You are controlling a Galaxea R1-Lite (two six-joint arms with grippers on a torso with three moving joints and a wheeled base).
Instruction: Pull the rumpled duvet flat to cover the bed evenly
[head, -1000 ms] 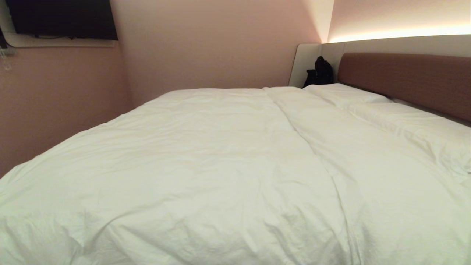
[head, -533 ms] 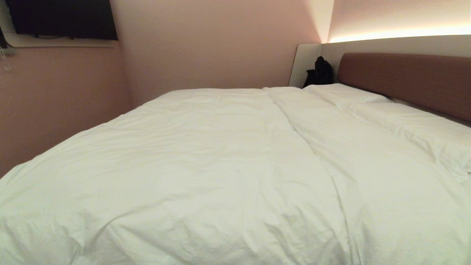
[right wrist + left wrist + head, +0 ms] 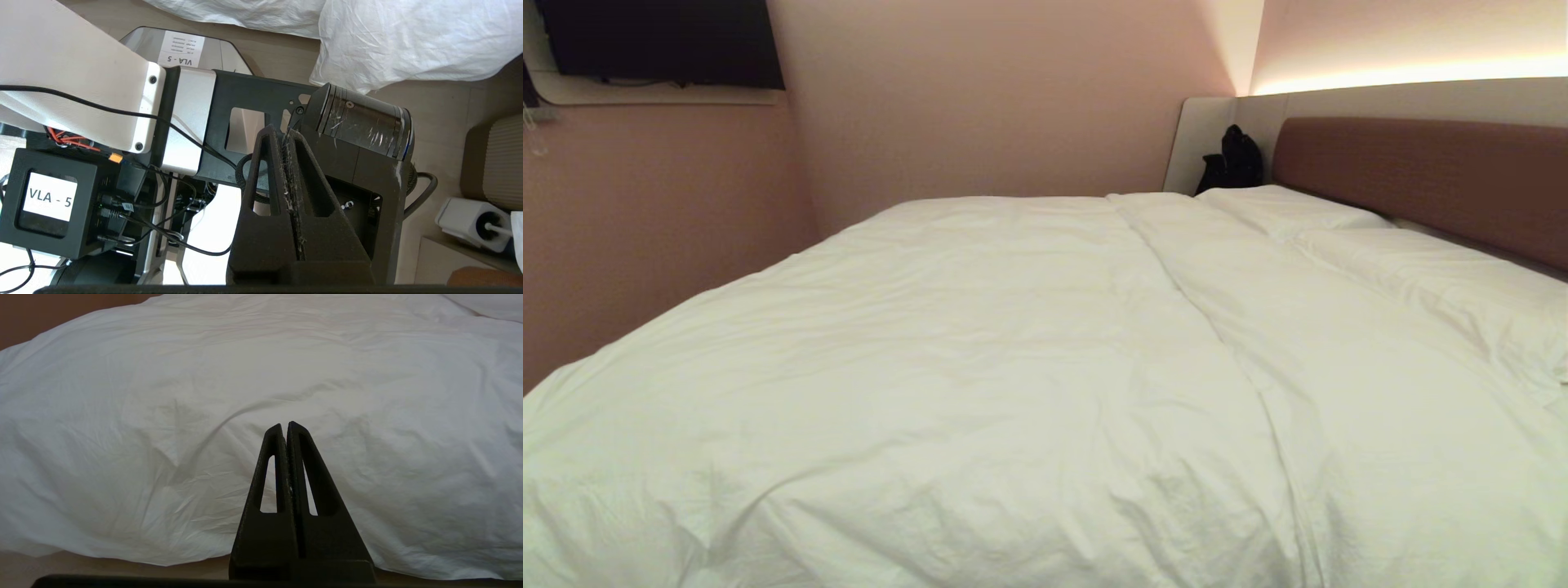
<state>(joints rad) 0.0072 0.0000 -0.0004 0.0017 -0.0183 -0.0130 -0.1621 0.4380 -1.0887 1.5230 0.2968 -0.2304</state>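
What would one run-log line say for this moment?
duvet: spread over bed, wrinkled | left gripper: shut, empty, facing duvet | right gripper: shut, empty, above robot's base

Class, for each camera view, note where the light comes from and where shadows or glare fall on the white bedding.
Head view: a warm strip light glows above the reddish-brown padded headboard; the puffy white duvet shows only soft creases. Left wrist view: grey shadows sit in the duvet's folds. Right wrist view: bright glare beneath the robot's base.

A bedroom — wide bed [image 3: 1013,367], padded headboard [image 3: 1421,180], wall-mounted television [image 3: 662,41].
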